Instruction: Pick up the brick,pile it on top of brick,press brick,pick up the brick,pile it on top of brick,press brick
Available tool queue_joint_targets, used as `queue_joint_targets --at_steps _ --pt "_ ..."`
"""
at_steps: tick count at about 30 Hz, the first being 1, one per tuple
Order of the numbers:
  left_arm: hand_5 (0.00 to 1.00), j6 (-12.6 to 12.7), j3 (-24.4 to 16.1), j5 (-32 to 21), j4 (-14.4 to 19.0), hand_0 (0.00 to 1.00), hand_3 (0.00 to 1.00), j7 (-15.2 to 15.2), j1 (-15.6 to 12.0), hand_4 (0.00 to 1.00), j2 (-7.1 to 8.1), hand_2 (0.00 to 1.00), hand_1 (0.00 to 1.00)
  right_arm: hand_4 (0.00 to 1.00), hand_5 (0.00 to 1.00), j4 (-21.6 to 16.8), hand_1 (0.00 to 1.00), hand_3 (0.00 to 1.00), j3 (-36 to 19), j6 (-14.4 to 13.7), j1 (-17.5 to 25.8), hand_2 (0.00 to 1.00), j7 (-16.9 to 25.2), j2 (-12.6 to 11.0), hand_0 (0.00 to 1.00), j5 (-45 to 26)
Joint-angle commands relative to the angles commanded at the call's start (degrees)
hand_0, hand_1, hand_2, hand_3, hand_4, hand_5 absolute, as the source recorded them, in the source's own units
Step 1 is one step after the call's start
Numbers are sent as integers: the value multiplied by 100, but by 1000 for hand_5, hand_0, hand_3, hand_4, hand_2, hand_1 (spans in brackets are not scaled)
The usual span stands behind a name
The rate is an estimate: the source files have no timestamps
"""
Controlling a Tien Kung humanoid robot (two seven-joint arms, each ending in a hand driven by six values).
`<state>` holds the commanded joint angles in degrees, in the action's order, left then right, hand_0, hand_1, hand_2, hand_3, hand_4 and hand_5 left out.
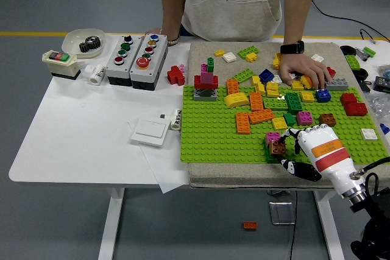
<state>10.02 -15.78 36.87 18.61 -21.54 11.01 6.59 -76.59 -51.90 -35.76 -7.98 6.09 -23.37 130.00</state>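
Right hand reaching in from the lower right over the green baseplate, fingers curled around a brown brick near the plate's front edge. Brown brick sitting tilted, just below a pink brick and touching it, a green brick under both. Loose bricks scattered further back on the plate; a small red, pink and green tower standing at the plate's far left. Person's hand resting on bricks at the tabletop's far right.
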Motion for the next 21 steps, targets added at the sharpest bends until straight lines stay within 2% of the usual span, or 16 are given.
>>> queue_joint_targets --at_steps 21 --pt "683 5 17 -44 -4 862 623 15 15 715 -2 817 814 730 209 62 194 515 37 42 3 263 93 -26 261 0"
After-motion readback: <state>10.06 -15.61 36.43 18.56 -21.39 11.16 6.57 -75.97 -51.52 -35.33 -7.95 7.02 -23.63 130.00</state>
